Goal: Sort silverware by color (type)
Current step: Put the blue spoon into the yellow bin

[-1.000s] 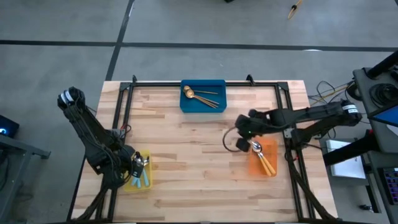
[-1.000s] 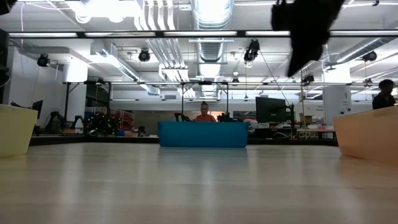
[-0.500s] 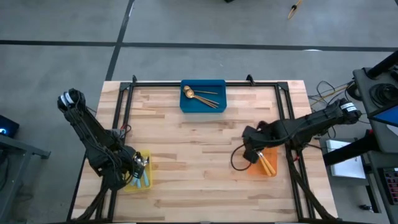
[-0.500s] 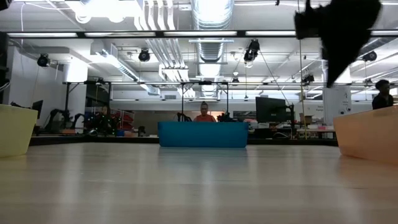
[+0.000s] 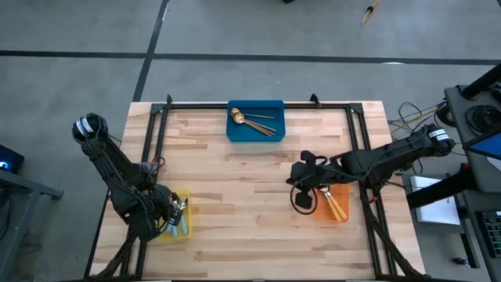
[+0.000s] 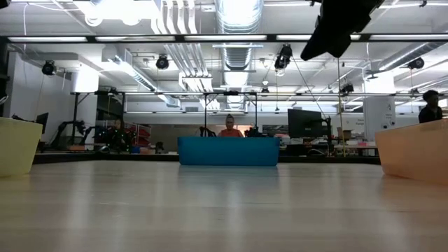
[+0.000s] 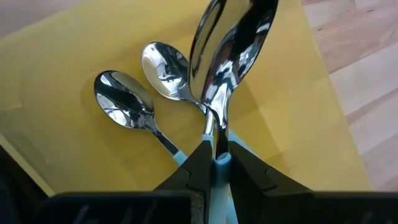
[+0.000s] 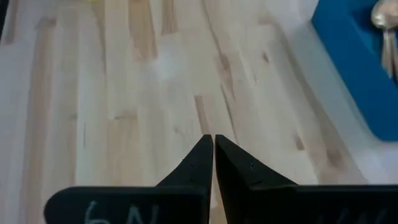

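My left hand sits at the lower left of the high view, over the yellow rectangular plastic bin, clamped on the light-blue handle of a silver-bowled spoon; two more silver-bowled spoons lie in that bin. My right hand, fingers pressed together and empty, hovers over the pale wooden worktop beside the orange rectangular bin holding orange-handled spoons. Gold spoons rest in the blue rectangular bin at upper centre.

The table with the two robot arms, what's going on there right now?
The robot is sorting spoons into colored bins. The left gripper is over the yellow bin, pinching a blue-handled spoon above two more already lying inside. The right gripper is shut and empty, hanging over bare wood beside the orange bin, which holds orange-handled spoons. Gold spoons lie in the blue bin.
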{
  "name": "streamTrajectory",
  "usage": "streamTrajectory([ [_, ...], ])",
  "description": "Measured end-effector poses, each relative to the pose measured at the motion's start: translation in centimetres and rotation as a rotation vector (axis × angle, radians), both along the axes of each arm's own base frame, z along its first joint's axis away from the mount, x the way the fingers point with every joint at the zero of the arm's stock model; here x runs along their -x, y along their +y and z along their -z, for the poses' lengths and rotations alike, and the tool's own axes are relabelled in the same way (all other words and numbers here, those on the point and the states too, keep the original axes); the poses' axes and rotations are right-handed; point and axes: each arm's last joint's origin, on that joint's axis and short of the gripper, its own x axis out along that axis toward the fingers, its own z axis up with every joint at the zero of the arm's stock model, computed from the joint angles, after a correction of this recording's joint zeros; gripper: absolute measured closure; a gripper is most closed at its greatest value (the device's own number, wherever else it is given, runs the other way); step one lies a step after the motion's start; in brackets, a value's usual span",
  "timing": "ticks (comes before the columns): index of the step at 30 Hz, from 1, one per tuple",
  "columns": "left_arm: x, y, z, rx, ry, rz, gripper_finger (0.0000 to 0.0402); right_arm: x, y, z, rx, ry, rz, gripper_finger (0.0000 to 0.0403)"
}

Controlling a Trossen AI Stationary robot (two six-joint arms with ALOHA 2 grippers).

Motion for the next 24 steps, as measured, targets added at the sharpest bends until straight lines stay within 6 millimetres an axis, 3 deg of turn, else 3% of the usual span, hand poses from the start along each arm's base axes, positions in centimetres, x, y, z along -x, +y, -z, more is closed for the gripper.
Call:
streamTrajectory([
  [15, 0.0, 0.0, 0.0, 0.007, -0.004, -0.004, 0.0376, -1.1, -0.2, -1.0, 0.101, -0.180, 0.111, 0.0394],
  [20, 0.0, -0.1, 0.0, 0.009, -0.006, -0.004, 0.0341, -2.8, 0.2, -0.7, 0.089, -0.295, 0.098, 0.0394],
  [24, 0.0, -0.1, 0.0, 0.010, -0.006, -0.004, 0.0302, -4.3, 0.7, 0.9, 0.100, -0.263, 0.058, 0.0394],
])
